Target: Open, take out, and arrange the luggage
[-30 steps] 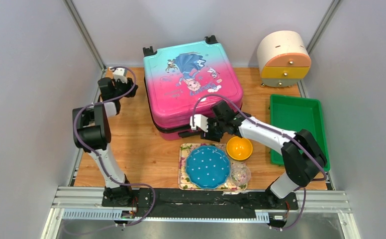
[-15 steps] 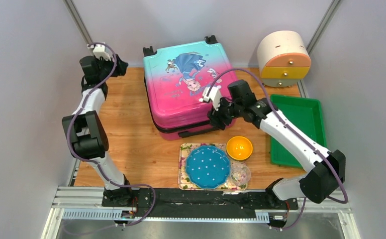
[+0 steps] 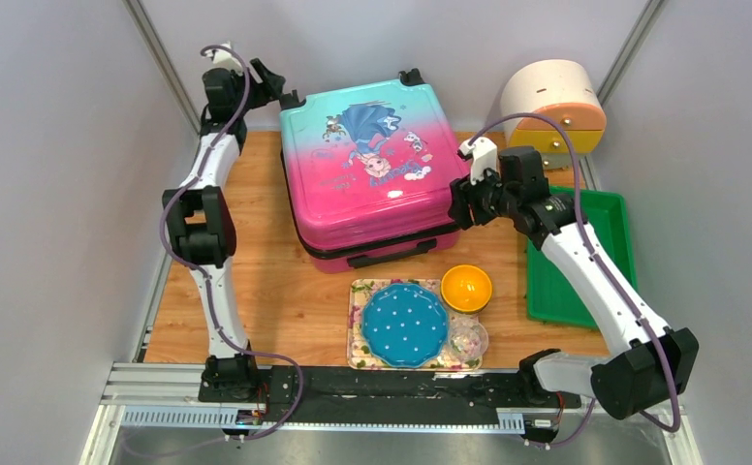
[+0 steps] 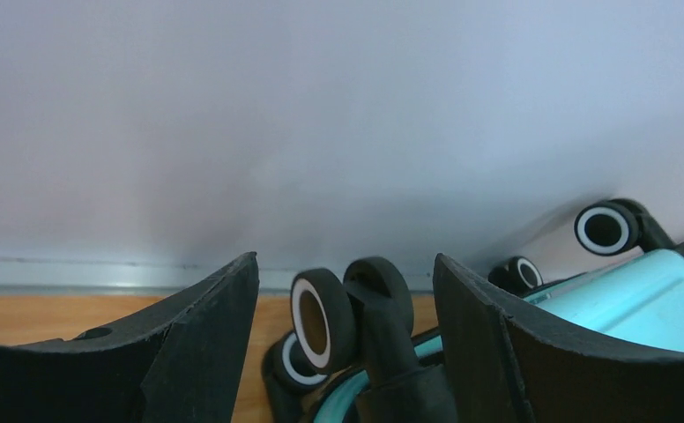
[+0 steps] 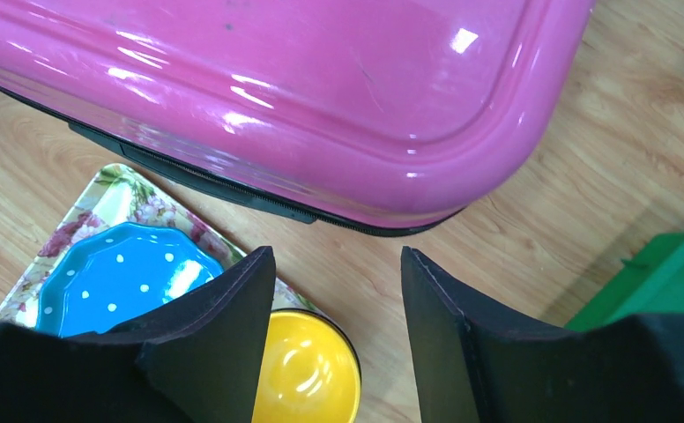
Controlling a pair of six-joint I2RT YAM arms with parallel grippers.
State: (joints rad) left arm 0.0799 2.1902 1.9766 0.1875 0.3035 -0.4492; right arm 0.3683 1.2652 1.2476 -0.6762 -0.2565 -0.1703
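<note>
- Top external: the luggage point(image 3: 377, 174) lies flat and shut at the far middle of the wooden table point(image 3: 285, 291). The left gripper point(image 3: 267, 85) is at its far-left wheel, and the right gripper point(image 3: 459, 201) is at its near-right corner. Lettering on the lid's cartoon print is too small to read.
- Left wrist: the fingers are spread with a black wheel point(image 4: 325, 322) between them, not clamped. Closing here would likely drag or pivot the case rather than open it.
- Right wrist: the fingers are spread and empty over the pink corner and its zipper seam point(image 5: 259, 203). The glossy shell may slip. A shove could knock the case into the yellow bowl point(image 5: 308, 374) and blue dotted plate point(image 5: 122, 282) nearby.
</note>
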